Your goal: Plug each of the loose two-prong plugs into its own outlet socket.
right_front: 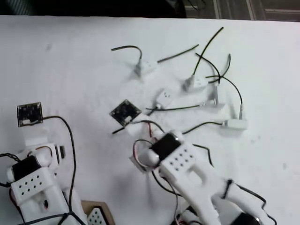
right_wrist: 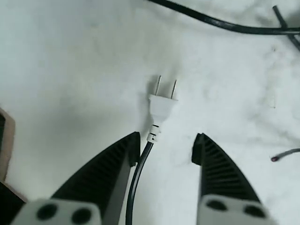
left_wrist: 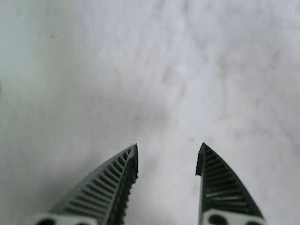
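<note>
Jaws apart, the right gripper (right_wrist: pixel 166 138) hangs low over a white two-prong plug (right_wrist: pixel 162 105) lying flat on the table (right_wrist: pixel 70 70), its black cord (right_wrist: pixel 139 171) trailing back beneath the gripper. The pick-up looks to be the step in hand; next comes closing squarely on the plug's body. The left gripper (left_wrist: pixel 167 149), likewise parted, hovers over bare table. More white fittings (right_front: pixel 197 83) lie scattered beyond.
</note>
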`<state>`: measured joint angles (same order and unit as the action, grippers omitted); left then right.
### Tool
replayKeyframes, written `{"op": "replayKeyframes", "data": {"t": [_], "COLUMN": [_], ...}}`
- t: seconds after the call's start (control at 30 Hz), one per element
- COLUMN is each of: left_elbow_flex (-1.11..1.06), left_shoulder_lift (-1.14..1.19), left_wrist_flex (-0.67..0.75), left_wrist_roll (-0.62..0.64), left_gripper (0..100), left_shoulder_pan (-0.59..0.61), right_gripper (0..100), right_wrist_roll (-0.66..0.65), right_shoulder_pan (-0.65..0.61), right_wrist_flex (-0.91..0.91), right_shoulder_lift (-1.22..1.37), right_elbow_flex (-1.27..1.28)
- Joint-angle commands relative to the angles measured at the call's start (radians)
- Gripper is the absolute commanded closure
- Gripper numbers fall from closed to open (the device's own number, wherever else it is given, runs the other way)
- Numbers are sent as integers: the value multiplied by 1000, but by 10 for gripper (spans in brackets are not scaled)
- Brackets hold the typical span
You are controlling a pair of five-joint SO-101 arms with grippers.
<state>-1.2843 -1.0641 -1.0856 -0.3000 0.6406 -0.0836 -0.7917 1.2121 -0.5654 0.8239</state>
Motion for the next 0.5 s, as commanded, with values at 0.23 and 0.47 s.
{"op": "replayKeyframes", "data": {"t": [0.23, 0.47], "left_elbow_flex": [0, 0], "left_shoulder_lift": [-18, -18], "left_wrist_flex": [15, 15], "left_wrist_roll": [-8, -8], "left_gripper": [782, 782], "left_shoulder_pan": [1, 1], "right_gripper": [775, 809], "right_wrist_roll": [51, 52], "right_shoulder_pan": [-5, 1], "right_wrist_flex": [-260, -298], "right_shoulder_lift": [332, 450], "right_elbow_flex": [5, -5]}}
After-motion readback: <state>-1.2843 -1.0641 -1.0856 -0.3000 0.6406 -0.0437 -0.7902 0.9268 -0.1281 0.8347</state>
